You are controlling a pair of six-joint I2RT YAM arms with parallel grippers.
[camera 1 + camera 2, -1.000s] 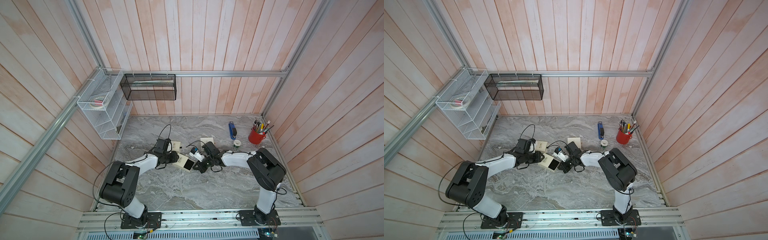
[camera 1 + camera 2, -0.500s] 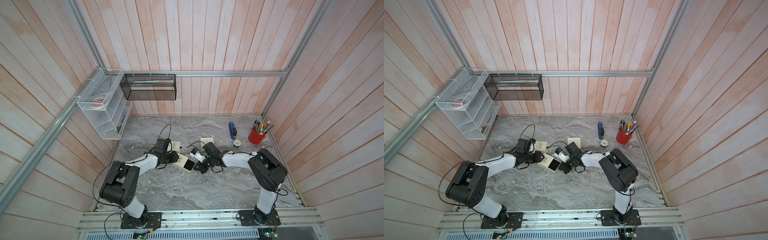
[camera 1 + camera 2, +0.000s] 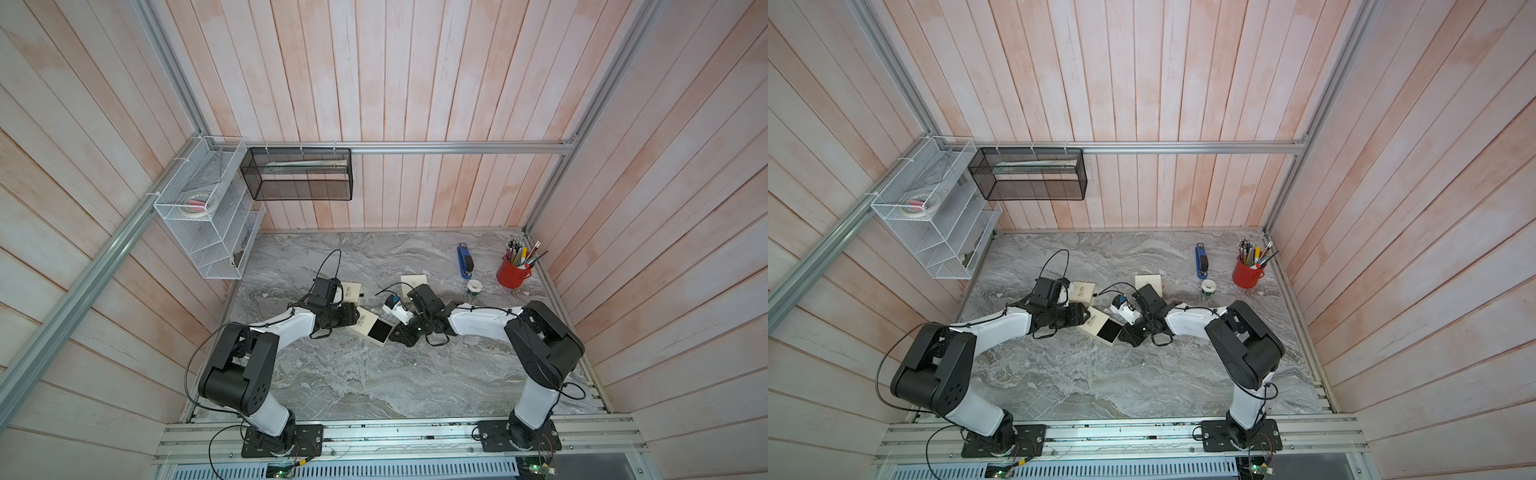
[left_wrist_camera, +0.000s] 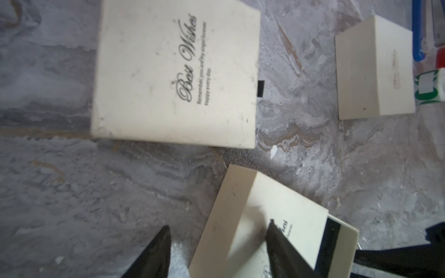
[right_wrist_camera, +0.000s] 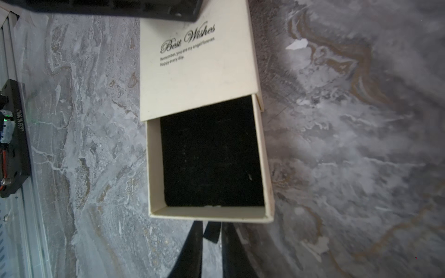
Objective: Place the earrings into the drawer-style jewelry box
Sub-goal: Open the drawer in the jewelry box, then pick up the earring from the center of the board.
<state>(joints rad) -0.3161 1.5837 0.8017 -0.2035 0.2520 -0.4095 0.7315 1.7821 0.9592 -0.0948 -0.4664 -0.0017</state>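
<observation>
Lying open: cream jewelry box (image 5: 199,72), black-lined drawer (image 5: 212,154)

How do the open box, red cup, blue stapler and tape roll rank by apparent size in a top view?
1. open box and red cup, too alike to rank
2. blue stapler
3. tape roll

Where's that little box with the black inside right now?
In both top views the open box sits on the table centrally, sleeve end at the left claw, drawer end at the right claw.
</observation>
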